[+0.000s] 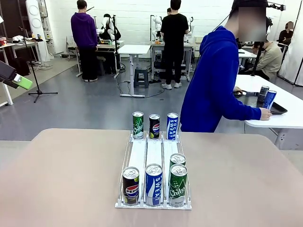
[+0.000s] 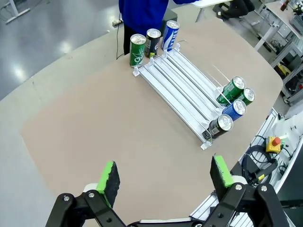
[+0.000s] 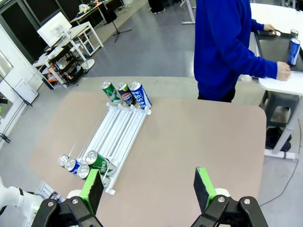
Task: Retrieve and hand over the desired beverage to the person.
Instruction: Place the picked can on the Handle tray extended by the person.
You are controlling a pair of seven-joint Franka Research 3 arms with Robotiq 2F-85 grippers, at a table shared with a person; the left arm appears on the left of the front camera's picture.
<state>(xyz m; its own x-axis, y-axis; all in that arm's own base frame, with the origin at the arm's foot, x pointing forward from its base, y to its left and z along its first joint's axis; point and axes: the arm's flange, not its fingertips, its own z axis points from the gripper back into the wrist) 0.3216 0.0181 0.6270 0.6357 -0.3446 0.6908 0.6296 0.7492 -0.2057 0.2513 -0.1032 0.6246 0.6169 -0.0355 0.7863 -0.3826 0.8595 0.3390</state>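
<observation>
Both the left end effector and right end effector hang wide open, empty, above the bench. Cans stand at both ends of the rack. The person faces a side table.

**Cans racked on the table, person turned to the side table**

The person in the bright royal-blue hoodie stands at the far edge of the table, bent toward a white side table, one hand resting by a blue can there.

On the near table sits a clear three-lane can rack. At its far end stand three cans — a green Chilsung, a black Pepsi, a blue Pocari Sweat. At the near end stand a Pepsi, a Pocari Sweat and two green cans, probably both Chilsung — the rear one's label is hidden.
</observation>
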